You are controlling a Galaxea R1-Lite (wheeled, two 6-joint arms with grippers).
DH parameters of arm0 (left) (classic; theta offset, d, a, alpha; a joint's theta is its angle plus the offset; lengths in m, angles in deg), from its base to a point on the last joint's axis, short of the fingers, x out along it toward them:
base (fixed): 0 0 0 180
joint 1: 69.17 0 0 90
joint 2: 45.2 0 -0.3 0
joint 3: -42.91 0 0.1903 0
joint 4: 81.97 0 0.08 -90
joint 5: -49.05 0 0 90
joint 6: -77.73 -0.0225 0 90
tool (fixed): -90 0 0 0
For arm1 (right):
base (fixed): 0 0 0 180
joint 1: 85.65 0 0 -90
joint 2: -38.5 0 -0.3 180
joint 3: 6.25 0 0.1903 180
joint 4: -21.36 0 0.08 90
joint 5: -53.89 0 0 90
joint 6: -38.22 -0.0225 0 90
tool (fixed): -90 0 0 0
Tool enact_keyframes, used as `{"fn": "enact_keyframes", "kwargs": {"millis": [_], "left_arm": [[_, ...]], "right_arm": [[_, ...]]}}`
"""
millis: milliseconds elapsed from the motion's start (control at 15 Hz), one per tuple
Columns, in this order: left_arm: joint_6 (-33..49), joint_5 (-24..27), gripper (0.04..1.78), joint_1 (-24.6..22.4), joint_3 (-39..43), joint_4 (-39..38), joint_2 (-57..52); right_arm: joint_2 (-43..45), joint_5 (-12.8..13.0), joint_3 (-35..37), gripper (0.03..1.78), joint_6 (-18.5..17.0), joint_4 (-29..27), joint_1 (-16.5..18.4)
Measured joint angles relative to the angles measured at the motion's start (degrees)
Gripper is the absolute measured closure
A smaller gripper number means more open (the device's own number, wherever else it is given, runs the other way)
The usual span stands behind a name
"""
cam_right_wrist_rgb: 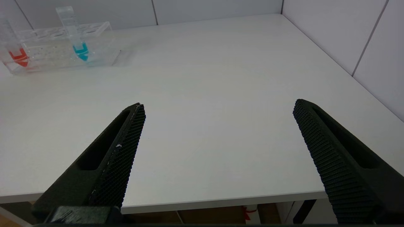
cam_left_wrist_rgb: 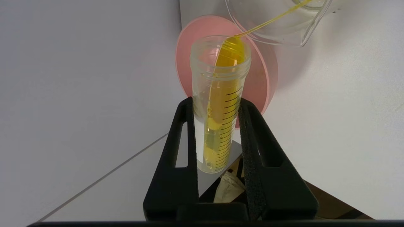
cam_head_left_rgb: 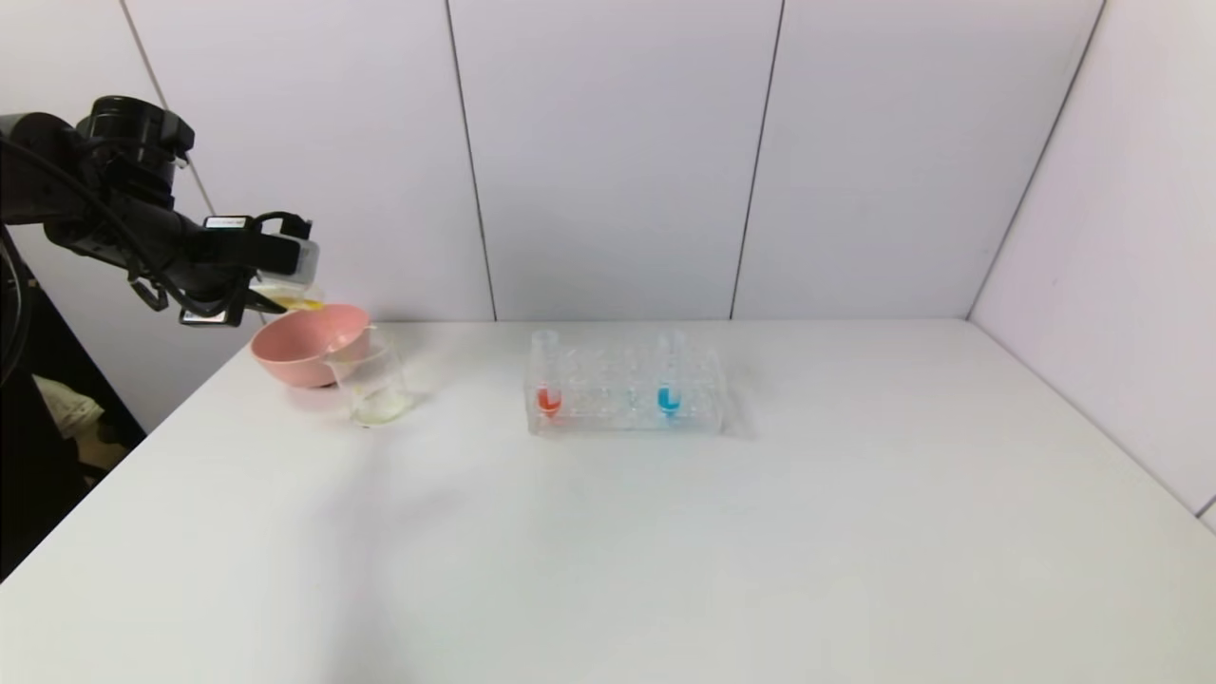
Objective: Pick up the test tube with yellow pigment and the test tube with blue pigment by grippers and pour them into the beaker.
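My left gripper (cam_head_left_rgb: pixel 271 299) is raised at the table's far left and is shut on the test tube with yellow pigment (cam_head_left_rgb: pixel 293 302), which is tipped nearly flat. In the left wrist view the fingers (cam_left_wrist_rgb: pixel 186 132) clamp the tube (cam_left_wrist_rgb: pixel 225 72), and a thin yellow stream runs from its mouth into the clear beaker (cam_left_wrist_rgb: pixel 284 31). The beaker (cam_head_left_rgb: pixel 380 380) stands in front of a pink bowl. The test tube with blue pigment (cam_head_left_rgb: pixel 670 380) stands upright in the clear rack (cam_head_left_rgb: pixel 627 418); it also shows in the right wrist view (cam_right_wrist_rgb: pixel 79 41). My right gripper (cam_right_wrist_rgb: pixel 219 105) is open and empty over the table's near edge.
The pink bowl (cam_head_left_rgb: pixel 304 347) sits just behind the beaker, under my left gripper; it also shows in the left wrist view (cam_left_wrist_rgb: pixel 265 82). A red-liquid tube (cam_head_left_rgb: pixel 547 385) stands at the rack's left end. Walls close the table at the back and right.
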Motion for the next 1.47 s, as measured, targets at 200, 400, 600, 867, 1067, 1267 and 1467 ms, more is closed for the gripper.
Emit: {"fn": "enact_keyframes", "kwargs": {"millis": [200,400,600,867,1067,1267,1467], "left_arm": [[0.0,-1.3,1.4,0.3,0.0,0.1,0.0],[0.0,-1.5,1.4,0.8,0.0,0.0,0.0],[-0.7,-2.4,1.4,0.9,0.0,0.0,0.0],[-0.9,-2.5,1.4,0.9,0.0,0.1,0.1],[-1.0,-3.8,1.4,1.3,0.0,0.1,0.1],[-1.0,-4.3,1.4,1.6,0.0,0.1,0.1],[-1.0,-4.6,1.4,1.8,0.0,0.2,0.1]], "right_arm": [[0.0,0.0,0.0,0.1,0.0,0.0,0.0],[0.0,0.0,0.0,0.1,0.0,0.0,0.0],[0.0,0.0,0.0,0.1,0.0,0.0,0.0],[0.0,0.0,0.0,0.1,0.0,0.0,0.0],[0.0,0.0,0.0,0.1,0.0,0.0,0.0],[0.0,0.0,0.0,0.1,0.0,0.0,0.0],[0.0,0.0,0.0,0.1,0.0,0.0,0.0]]}}
